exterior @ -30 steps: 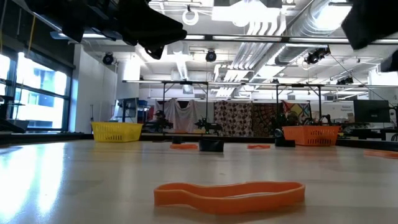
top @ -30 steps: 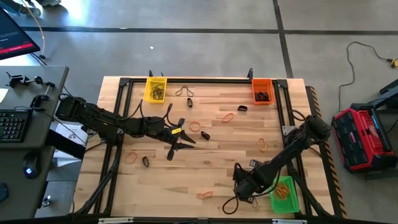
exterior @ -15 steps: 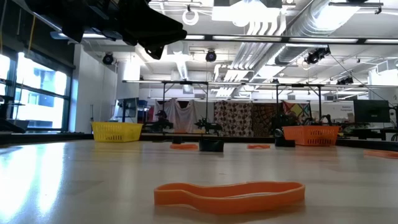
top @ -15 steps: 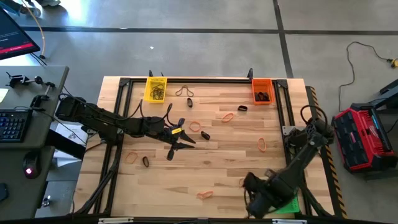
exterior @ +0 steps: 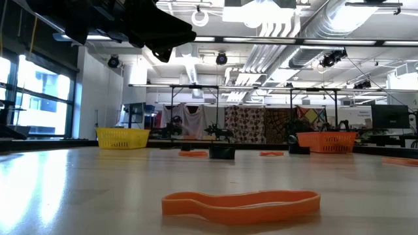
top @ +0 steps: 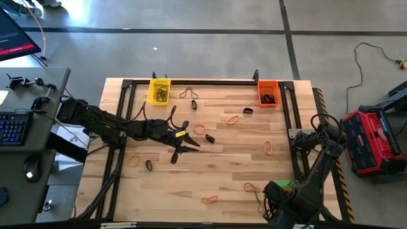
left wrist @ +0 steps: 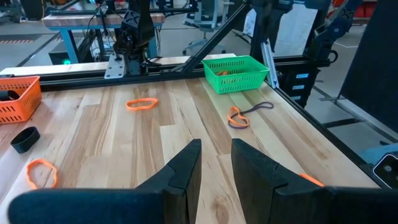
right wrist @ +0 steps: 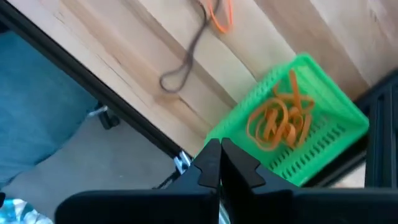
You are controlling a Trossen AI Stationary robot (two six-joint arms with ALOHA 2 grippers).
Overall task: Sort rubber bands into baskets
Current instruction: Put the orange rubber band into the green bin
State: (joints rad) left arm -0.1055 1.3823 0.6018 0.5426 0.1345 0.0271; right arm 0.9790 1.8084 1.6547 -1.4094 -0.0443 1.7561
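The right arm has swung back off the worktop's near strip to the near right corner, uncovering the bands it hid, while the left arm has not shifted. At that corner the right gripper (right wrist: 217, 150) hangs just inside the near edge with its fingers pressed together and nothing between them, tilted down over the green basket (right wrist: 331, 133), one of three baskets; it holds a tangle of orange rubber bands (right wrist: 275, 122). Six orange bands lie loose on the worktop: one by the near edge (top: 209, 198), one close to the green basket (top: 249, 187) touching a long olive-tan loop (top: 259, 202), one toward the left edge (top: 133, 161), one toward the right edge (top: 268, 148), and two past the middle (top: 200, 129) (top: 233, 119). Four black bands show loose (top: 149, 165) (top: 210, 138) (top: 247, 111) (top: 194, 104), and a second olive-tan loop (top: 186, 93) lies by the far edge. The left arm reaches in low and nearly straight from the left edge, its left gripper (top: 188, 145) over the middle of the worktop, fingers (left wrist: 181, 173) partly spread and empty. On the far edge stand the yellow basket (top: 152, 97), left, with dark bands inside, and the orange basket (top: 262, 88), right, also with dark bands.
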